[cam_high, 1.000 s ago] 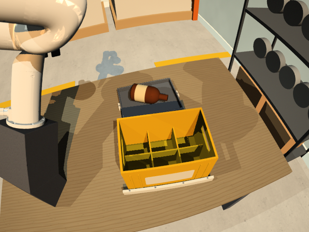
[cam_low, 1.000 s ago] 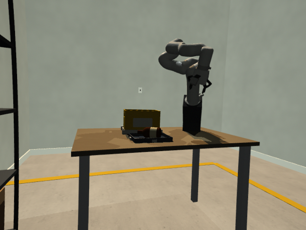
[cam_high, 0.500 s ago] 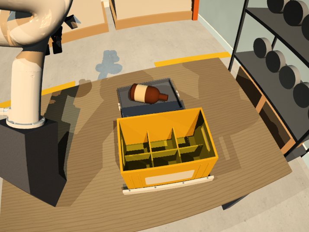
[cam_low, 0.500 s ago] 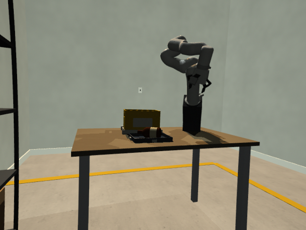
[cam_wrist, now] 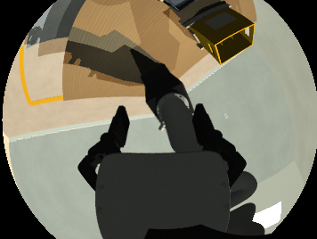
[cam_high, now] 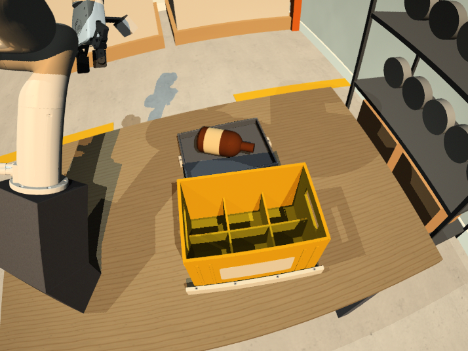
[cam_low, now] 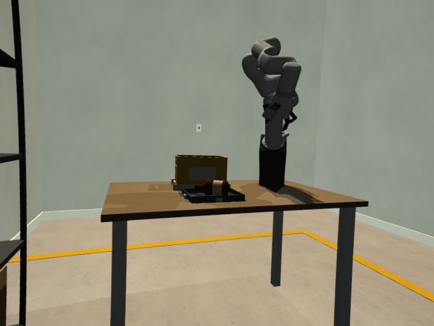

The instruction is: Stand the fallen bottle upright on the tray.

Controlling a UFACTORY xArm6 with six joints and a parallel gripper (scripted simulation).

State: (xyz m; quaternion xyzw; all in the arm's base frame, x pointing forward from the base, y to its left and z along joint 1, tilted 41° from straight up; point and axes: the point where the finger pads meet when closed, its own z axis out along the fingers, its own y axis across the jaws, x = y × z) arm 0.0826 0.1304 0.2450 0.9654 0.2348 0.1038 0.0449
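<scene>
A brown bottle [cam_high: 223, 142] with a cream label lies on its side on the dark tray [cam_high: 226, 157], its neck pointing right. The yellow crate [cam_high: 247, 222] with its dividers stands just in front of the tray. My gripper [cam_high: 91, 58] is open and empty, high up beside the arm column at the far left, well away from the bottle. It also shows in the exterior view [cam_low: 285, 121] and the wrist view [cam_wrist: 159, 123].
The arm's black base [cam_high: 45, 234] stands on the table's left side. A dark shelf rack [cam_high: 415, 94] with round discs stands to the right of the table. Cardboard boxes [cam_high: 227, 15] stand on the floor beyond the table.
</scene>
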